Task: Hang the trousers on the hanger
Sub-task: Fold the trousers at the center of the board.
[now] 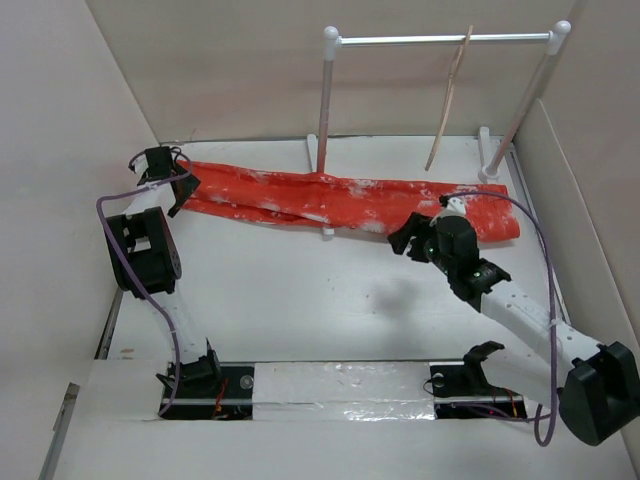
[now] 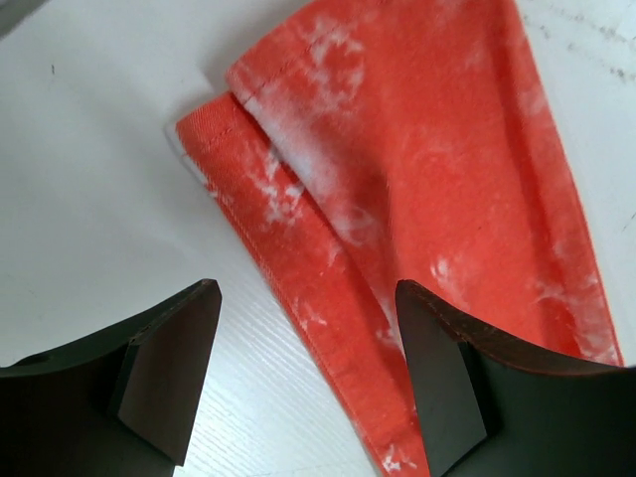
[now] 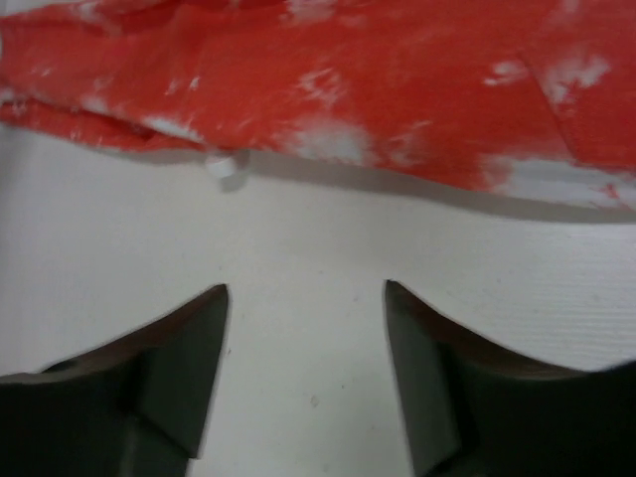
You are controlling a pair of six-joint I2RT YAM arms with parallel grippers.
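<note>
One pair of trousers [image 1: 290,195] is lying by the bench's [image 1: 300,310] far edge. One hanger [image 1: 450,100] is hanging on one rack [image 1: 420,40]. Two grippers are showing: the left gripper [image 2: 308,298] and the right gripper [image 3: 306,293].

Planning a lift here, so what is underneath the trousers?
The trousers lie on the white table, across one rack foot bar, whose white end cap pokes out at their near edge. The bar's middle is covered, as is anything else beneath.

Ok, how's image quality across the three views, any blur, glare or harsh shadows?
Top external: even soft light, one faint shadow on the table, mild glare on the tape at the near edge. Left wrist: trousers sharp, weave visible, jaws dark. Right wrist: whole frame soft, cloth blurred.
</note>
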